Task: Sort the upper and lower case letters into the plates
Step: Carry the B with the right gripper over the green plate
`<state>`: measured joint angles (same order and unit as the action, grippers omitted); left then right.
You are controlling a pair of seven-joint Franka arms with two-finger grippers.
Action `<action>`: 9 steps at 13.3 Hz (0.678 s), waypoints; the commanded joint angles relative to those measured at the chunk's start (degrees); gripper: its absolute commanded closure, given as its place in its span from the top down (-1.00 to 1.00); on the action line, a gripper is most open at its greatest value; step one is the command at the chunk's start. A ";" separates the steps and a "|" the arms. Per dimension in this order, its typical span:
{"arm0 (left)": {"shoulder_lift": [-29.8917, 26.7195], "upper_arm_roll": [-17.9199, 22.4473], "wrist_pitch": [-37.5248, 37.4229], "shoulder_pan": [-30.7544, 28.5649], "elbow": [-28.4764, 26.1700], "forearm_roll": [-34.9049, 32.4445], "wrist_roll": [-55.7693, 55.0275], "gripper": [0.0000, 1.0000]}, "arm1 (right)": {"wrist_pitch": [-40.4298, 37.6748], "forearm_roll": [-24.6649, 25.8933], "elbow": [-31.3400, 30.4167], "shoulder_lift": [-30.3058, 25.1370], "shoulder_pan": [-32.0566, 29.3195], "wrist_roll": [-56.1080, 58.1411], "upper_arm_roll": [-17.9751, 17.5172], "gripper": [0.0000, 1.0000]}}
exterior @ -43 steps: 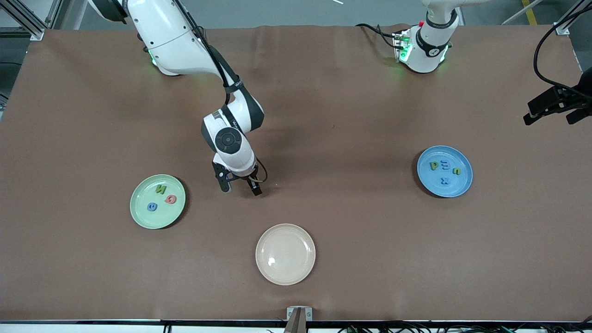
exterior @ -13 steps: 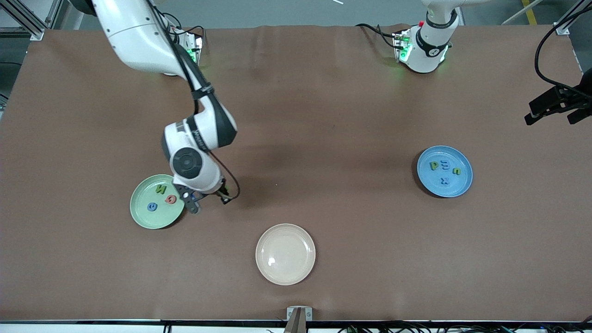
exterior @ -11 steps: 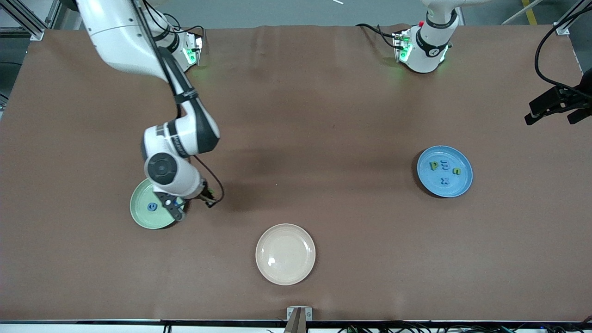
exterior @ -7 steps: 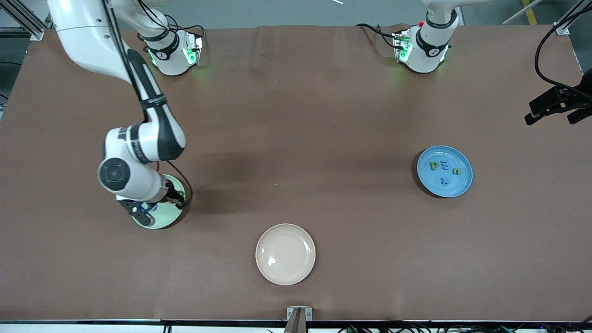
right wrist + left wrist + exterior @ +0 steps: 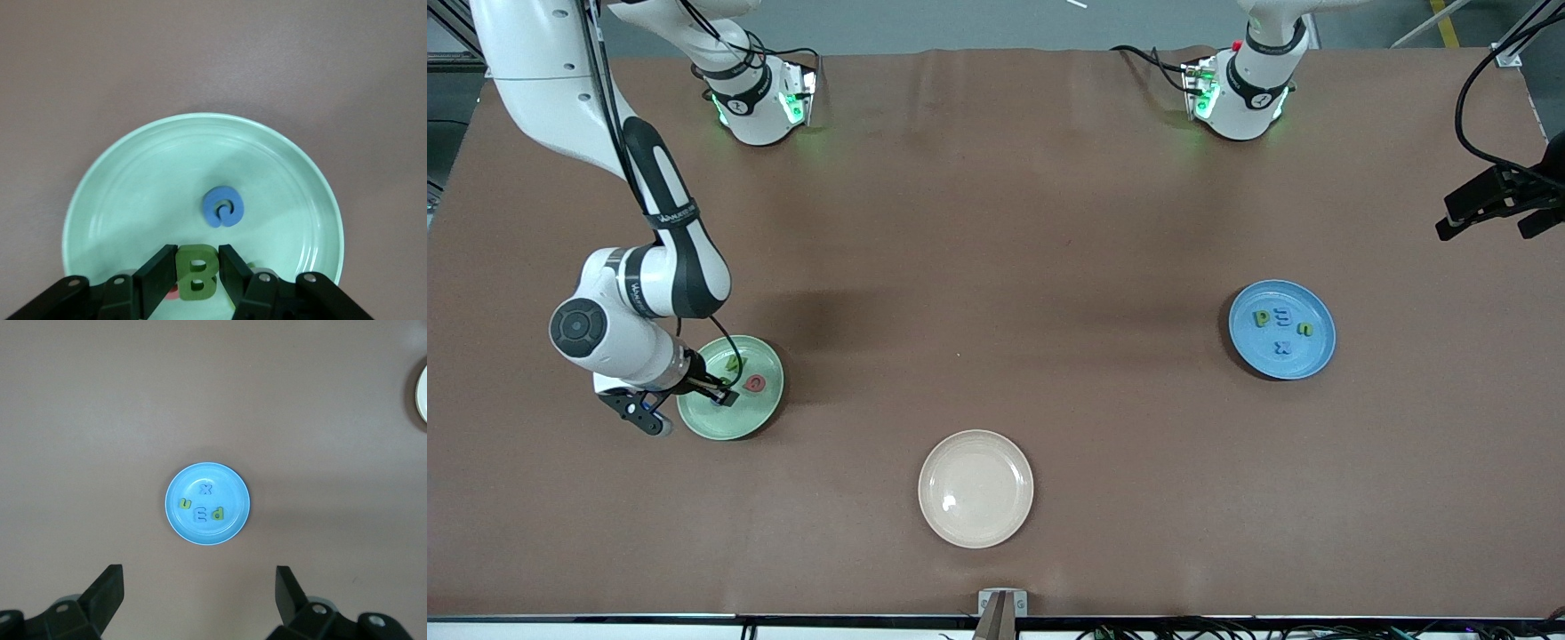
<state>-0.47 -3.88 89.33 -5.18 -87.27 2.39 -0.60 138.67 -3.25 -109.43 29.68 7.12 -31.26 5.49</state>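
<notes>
- Delivery step: the right gripper [image 5: 197, 263] hangs over the pale mint green round plate [image 5: 760, 411], its jaws clamped on a dark green foam letter B [image 5: 196, 272]. That plate lies toward the right arm's end of the table.
- Already on the mint plate: a blue foam lowercase letter e [image 5: 223, 207] in the right wrist view, and in the front view a red foam letter [image 5: 754, 384] and a green foam letter [image 5: 733, 363]. The arm hides part of the plate from the front, so the count there is three letters lying, plus the one held.
- Next move, as I judge it: lower the B over a bare patch of the plate, clear of the blue e, then part the jaws and lift straight up so the letter is not dragged.
- Cream-beige round plate [image 5: 975, 488]: one, bare, nearest the front camera, mid-table.
- Sky blue round plate [image 5: 1314, 360]: one, toward the left arm's end, holding four small foam letters [image 5: 200, 513], two green and two blue.
- Left gripper [image 5: 200, 600]: high over the blue plate, jaws wide apart and holding nothing; this arm waits.
- Plates in all: three. No loose letters show on the brown table [image 5: 1049, 222], so this B looks like the last piece to sort.
</notes>
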 commanded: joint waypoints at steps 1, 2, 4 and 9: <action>0.47 -0.08 -0.65 -0.27 1.31 0.68 0.33 1.00 | 1.69 0.71 -2.10 -0.42 -1.41 1.46 -1.10 -0.98; 0.47 -0.08 -0.65 -0.27 1.31 0.68 0.33 1.00 | 2.21 0.71 -2.10 -0.06 -1.58 1.55 -1.10 -0.97; 0.47 -0.08 -0.65 -0.36 1.31 0.68 0.33 1.00 | 2.83 0.71 -2.10 0.90 -2.02 2.34 -1.10 -0.96; 0.47 -0.08 -0.65 -0.36 1.31 0.68 0.34 1.00 | 5.03 0.71 -2.10 2.57 -2.46 2.43 -1.10 -0.93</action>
<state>-0.47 -3.88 89.33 -5.20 -87.26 2.39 -0.60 142.37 -3.22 -110.72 32.30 6.05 -29.55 5.49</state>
